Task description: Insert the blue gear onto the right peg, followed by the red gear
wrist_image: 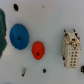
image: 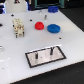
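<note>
Gears flat: blue gear (image: 53,28) beside red gear (image: 38,26).

1. A white table (image: 15,47) carries everything below me.
2. The blue gear (image: 53,28) lies flat on it, toward the far side, on the exterior view's right.
3. The red gear (image: 38,26) lies just left of the blue one, near it but not touching.
4. A cream-coloured block with dark holes (image: 18,27) stands further left.
5. A grey plate with a black border (image: 46,56) rests on the near part, two dark pins rising from it; the right peg (image: 51,50) is the taller.
6. Small dark specks (wrist_image: 44,70) dot the surface.
</note>
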